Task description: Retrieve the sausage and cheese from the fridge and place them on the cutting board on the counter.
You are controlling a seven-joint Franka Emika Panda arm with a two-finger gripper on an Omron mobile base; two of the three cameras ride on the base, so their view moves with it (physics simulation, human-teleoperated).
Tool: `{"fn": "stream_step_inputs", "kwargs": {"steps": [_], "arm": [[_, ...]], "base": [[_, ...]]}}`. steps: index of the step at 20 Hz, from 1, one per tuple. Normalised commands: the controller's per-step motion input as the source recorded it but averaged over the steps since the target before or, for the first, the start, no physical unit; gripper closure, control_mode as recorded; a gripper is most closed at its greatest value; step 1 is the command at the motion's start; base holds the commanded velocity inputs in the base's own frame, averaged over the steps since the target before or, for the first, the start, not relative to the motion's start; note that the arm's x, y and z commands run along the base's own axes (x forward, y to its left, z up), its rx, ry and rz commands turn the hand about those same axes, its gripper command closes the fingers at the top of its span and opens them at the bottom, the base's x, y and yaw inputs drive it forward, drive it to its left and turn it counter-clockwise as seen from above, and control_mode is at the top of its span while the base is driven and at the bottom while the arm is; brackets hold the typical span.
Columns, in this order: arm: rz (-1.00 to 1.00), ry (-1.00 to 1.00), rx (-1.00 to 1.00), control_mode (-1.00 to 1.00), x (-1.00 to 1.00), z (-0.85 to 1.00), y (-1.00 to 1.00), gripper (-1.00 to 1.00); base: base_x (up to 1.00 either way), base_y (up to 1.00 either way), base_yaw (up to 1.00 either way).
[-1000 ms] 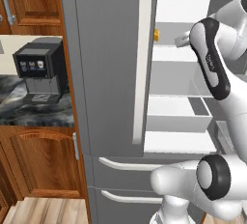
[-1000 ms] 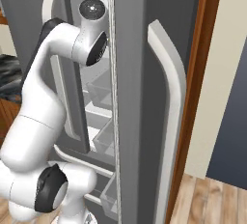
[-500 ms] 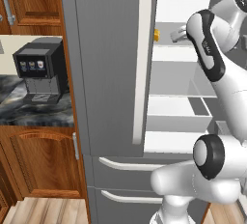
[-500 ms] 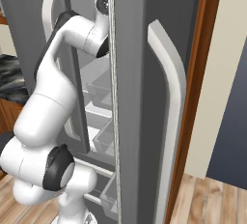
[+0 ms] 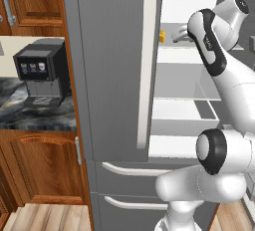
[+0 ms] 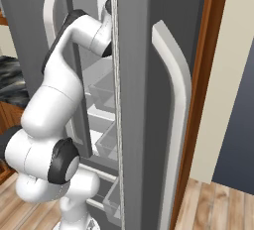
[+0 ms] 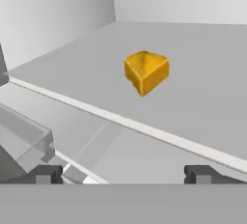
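The cheese point(image 7: 146, 72), a yellow-orange wedge, lies on a white upper shelf point(image 7: 202, 107) of the fridge point(image 5: 114, 75); it also peeks out beside the shut left door's edge point(image 5: 161, 36). My gripper point(image 7: 125, 175) is open, its fingertips point(image 7: 48, 174) wide apart with nothing between them, a short way in front of the cheese and slightly above the shelf's surface. In the left base view the gripper point(image 5: 176, 35) reaches into the upper shelf just right of the cheese. The sausage and the cutting board are out of view. The counter point(image 5: 35, 118) lies left of the fridge.
A black coffee machine point(image 5: 42, 73) stands on the counter. The fridge's open right door point(image 6: 144, 100) stands close beside my arm, its inner bins point(image 6: 106, 140) below. Lower shelves and clear drawers point(image 5: 179, 83) sit under the gripper. Wooden cabinets point(image 5: 40, 175) are at the left.
My arm has pushed further into the fridge's upper shelf, the hand moving left toward the cheese. The cheese has not moved.
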Motion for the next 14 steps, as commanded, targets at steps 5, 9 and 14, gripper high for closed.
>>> {"fn": "stream_step_inputs", "kwargs": {"steps": [5,9,14], "arm": [[0.03,-0.08,0.00,-1.00,0.31,-0.04,0.13,-1.00],[0.06,-0.02,0.00,-1.00,0.34,0.00,0.04,-1.00],[0.09,0.01,0.00,-1.00,0.33,0.02,0.01,-1.00]], "base": [[0.00,0.00,0.00],[0.00,0.00,0.00],[0.00,0.00,0.00]]}}
